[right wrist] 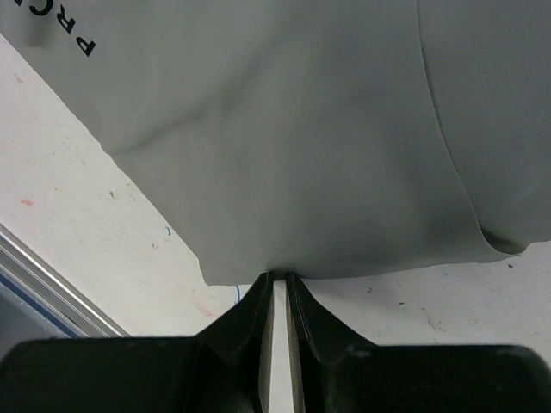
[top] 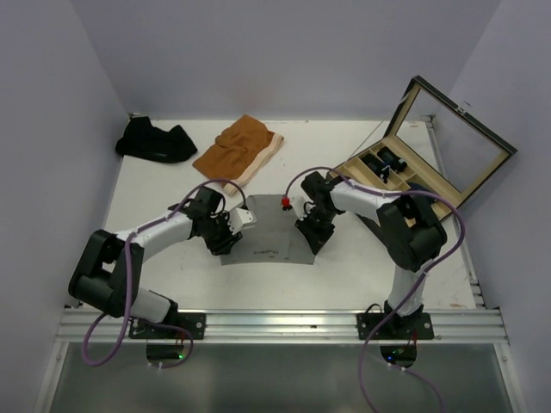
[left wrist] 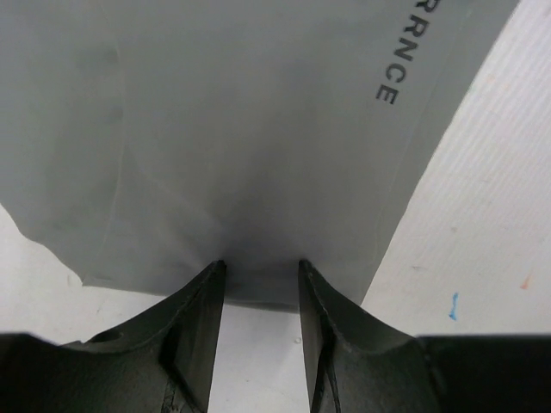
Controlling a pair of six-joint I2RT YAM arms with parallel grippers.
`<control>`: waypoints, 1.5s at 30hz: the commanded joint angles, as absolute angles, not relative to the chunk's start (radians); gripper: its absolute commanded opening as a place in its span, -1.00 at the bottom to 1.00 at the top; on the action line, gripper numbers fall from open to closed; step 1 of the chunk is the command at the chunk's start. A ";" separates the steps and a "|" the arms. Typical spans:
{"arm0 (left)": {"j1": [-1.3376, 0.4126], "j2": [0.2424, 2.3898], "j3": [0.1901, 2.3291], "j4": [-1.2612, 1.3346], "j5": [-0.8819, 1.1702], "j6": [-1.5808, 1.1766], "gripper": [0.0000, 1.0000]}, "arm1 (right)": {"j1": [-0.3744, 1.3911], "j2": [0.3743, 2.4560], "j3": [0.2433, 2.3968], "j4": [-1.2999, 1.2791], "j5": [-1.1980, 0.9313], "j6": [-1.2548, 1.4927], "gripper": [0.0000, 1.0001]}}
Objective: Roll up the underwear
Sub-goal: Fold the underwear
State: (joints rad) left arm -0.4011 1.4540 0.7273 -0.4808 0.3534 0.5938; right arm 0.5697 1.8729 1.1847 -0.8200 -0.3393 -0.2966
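A ribbed aluminium rail (top: pixel 284 325) runs along the near edge and carries both arm bases. Beyond it lies the white counter (top: pixel 164 189), matt and lightly scuffed; the wrist views show small specks and faint blue and pink marks on it. Pale lilac walls (top: pixel 258 52) close the space in on three sides.

The light grey cloth briefs (top: pixel 267 237) lie flat at mid-counter between the two arms, with dark printed letters along one edge. The left hand (left wrist: pixel 261 267) sits at their left hem with its fingers plainly apart, tips touching the cloth edge and bare counter showing between them. The right hand (right wrist: pixel 277 275) is at the right hem, its fingers drawn to a thin slit and nipping the cloth edge.

Farther back, the rust-orange cloth briefs with a cream waistband (top: pixel 237 148) lie crumpled. A black cloth heap (top: pixel 155 142) sits near the far left corner. At the far right stands a wooden compartment box (top: pixel 405 172), its glass lid (top: pixel 456 146) tilted open.
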 commanded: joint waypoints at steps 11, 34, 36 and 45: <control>-0.379 1.621 0.876 -0.410 0.334 0.707 -0.10 | 0.626 1.689 1.238 -0.911 -0.681 -0.413 -0.56; -0.331 1.387 0.874 -0.568 0.357 0.588 -0.11 | 0.577 1.914 1.226 -0.721 -0.371 -0.278 -0.88; -0.331 1.396 0.868 -0.563 0.368 0.566 -0.11 | 0.600 1.899 1.207 -0.735 -0.412 -0.287 -0.89; -0.305 1.471 0.903 -0.551 0.371 0.416 -0.11 | 0.833 1.744 1.193 -0.730 -0.727 -0.227 -0.67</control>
State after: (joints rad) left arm -0.3294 1.4559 0.8722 -0.5472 0.3519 0.4885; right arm 0.7895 1.8729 1.1866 -0.7380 -0.5556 -0.2573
